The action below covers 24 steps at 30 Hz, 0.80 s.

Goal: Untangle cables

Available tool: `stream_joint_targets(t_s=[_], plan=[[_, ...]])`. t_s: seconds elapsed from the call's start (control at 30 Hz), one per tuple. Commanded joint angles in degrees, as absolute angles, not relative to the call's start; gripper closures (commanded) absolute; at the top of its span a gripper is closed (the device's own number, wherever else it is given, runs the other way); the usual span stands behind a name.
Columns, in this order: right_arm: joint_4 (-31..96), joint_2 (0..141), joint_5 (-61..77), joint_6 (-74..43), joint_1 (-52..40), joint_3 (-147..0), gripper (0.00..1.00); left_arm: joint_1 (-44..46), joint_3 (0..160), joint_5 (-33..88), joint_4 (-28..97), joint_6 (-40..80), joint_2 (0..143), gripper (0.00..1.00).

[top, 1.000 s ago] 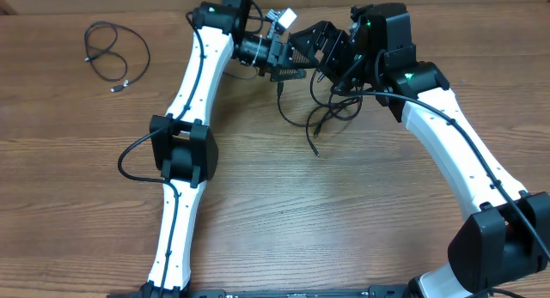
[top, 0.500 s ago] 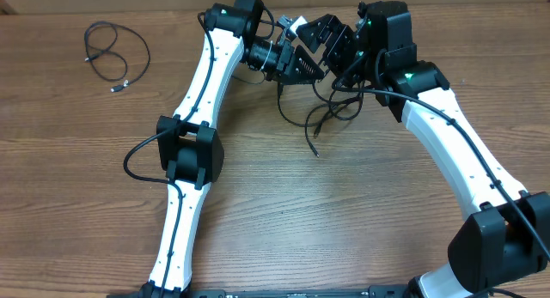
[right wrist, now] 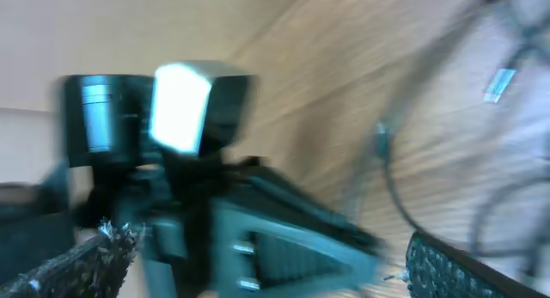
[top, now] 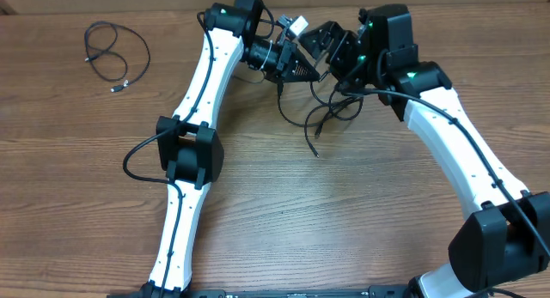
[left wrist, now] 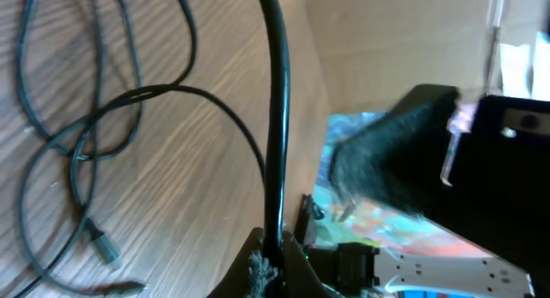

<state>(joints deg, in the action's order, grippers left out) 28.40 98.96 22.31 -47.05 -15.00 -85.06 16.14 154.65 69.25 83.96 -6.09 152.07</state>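
A tangle of thin black cables (top: 328,109) lies on the wooden table at the back, one plug end (top: 315,149) trailing toward me. My left gripper (top: 311,73) sits at the tangle's upper left edge, shut on one black cable strand (left wrist: 275,143) that runs straight up from its closed jaws. Loose loops of cable (left wrist: 77,135) and a plug (left wrist: 103,246) lie on the table to its left. My right gripper (top: 331,45) hovers just right of the left one, open, its fingers (right wrist: 455,264) wide on either side of the left gripper's body (right wrist: 284,238). That view is blurred.
A separate coiled black cable (top: 112,53) lies alone at the far left of the table. A tan wall (left wrist: 387,40) rises just behind the grippers. The two arms nearly meet at the back middle.
My left gripper has barely moved and its jaws have shut on a cable strand. The right gripper has stayed open and almost still.
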Motion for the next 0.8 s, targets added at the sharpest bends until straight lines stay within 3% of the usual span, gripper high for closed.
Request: stream_joint_targets(t_s=[0.0,0.17,0.3,0.6,0.77], plan=[[31.3,99.1,21.9,-44.2,-10.0,-85.1,0.00,13.7,163.1,63.3,85.9,-2.5,151.7,0.96],[36.0,99.1,22.3,-43.1,-4.7,-85.1,0.00,14.0,180.2,56.2,89.6,-0.5,151.7,0.96],[36.9,99.1,22.2,-36.8,-5.3,-85.1,0.00,14.4,180.0,54.9,84.6,2.2,146.5,0.96],[38.9,99.2,18.9,-35.7,-6.3,-85.1,0.00,14.4,180.0,54.6,68.3,9.3,134.1,0.96],[39.6,99.1,18.9,-35.7,-6.3,-85.1,0.00,14.4,180.0,43.8,61.9,11.8,126.0,0.96]])
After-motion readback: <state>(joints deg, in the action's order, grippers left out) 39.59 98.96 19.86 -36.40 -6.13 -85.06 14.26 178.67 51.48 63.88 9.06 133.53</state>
